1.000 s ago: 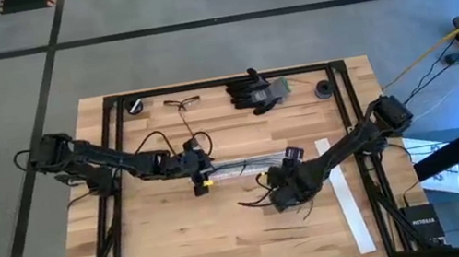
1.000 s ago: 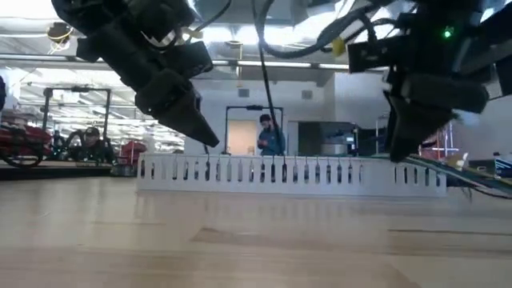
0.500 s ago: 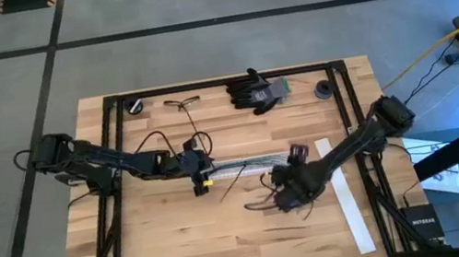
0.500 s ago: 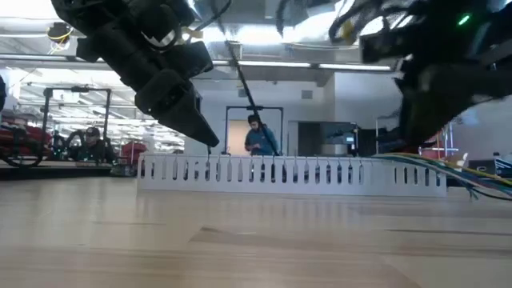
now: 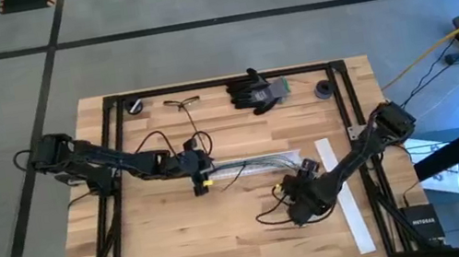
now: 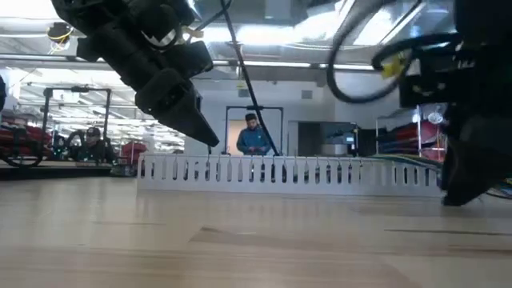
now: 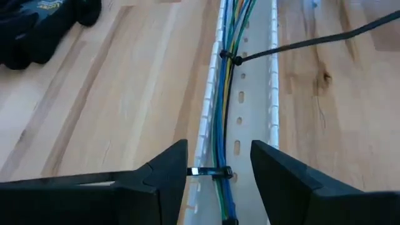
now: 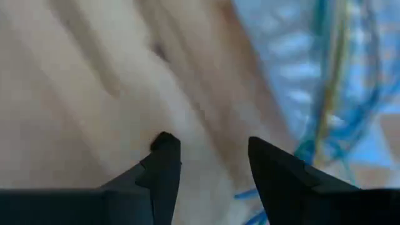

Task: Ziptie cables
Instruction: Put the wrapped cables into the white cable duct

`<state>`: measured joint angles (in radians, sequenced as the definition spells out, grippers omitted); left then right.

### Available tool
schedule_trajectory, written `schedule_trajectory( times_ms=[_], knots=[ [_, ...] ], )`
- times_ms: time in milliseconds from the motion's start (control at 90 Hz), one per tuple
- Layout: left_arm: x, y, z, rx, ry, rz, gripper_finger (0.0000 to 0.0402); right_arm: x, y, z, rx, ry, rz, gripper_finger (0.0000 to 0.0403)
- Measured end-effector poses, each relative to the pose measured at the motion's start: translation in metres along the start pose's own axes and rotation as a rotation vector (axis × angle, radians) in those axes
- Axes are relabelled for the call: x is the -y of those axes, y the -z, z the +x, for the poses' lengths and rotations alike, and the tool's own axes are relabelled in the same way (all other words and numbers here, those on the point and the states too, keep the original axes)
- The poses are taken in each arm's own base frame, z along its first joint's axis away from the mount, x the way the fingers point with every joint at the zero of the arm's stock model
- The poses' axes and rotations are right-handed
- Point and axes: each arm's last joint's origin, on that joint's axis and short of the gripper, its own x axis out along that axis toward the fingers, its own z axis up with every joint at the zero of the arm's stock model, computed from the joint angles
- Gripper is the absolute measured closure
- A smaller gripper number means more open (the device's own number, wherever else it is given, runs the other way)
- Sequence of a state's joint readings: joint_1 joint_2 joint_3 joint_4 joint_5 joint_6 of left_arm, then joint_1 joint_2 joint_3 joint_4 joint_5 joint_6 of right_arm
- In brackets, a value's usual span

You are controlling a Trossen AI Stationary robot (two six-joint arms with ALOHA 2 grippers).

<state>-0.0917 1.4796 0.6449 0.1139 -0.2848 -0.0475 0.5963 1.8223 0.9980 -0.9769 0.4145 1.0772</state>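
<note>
Left pincer (image 7: 219, 172) wide over cables (image 7: 224, 106), right pincer (image 8: 209, 169) wide, gloves (image 5: 255, 91) far off

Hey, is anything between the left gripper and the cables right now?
Nothing visible. The left gripper is open right over the cables in the white strip, with only a zip tie around them.

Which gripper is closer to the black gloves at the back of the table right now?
Left. The left gripper sits mid-table at the cable bundle's end, diagonally in front of the gloves. The right gripper is farther toward the front edge.
</note>
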Motion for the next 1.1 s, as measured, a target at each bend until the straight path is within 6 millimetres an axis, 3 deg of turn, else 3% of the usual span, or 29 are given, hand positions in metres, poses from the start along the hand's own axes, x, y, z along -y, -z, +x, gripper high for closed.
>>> schedule_trajectory(
  times_ms=[222,522,678,756,933,1100],
  knots=[
    [0.0,0.0,0.0,0.0,0.0,-0.001,0.0242,0.029,0.006,-0.007,-0.062,0.281,-0.081,0.0233],
    [-0.001,0.0,0.0,0.0,-0.001,0.0,0.0242,0.045,-0.008,0.001,-0.084,0.361,-0.127,0.0233],
    [0.0,0.0,0.0,-0.002,-0.001,-0.003,0.0242,0.066,-0.009,-0.014,-0.145,0.467,-0.158,0.0233],
    [0.0,0.0,0.0,-0.001,0.0,-0.001,0.0242,0.071,-0.009,-0.023,-0.131,0.383,-0.122,0.0233],
    [0.0,0.0,0.0,-0.002,0.0,-0.001,0.0242,0.062,-0.005,-0.047,0.041,-0.097,-0.064,0.0233],
    [0.0,0.0,0.0,-0.002,0.0,-0.003,0.0242,0.061,0.016,-0.028,0.154,-0.052,-0.101,0.0233]
  ],
)
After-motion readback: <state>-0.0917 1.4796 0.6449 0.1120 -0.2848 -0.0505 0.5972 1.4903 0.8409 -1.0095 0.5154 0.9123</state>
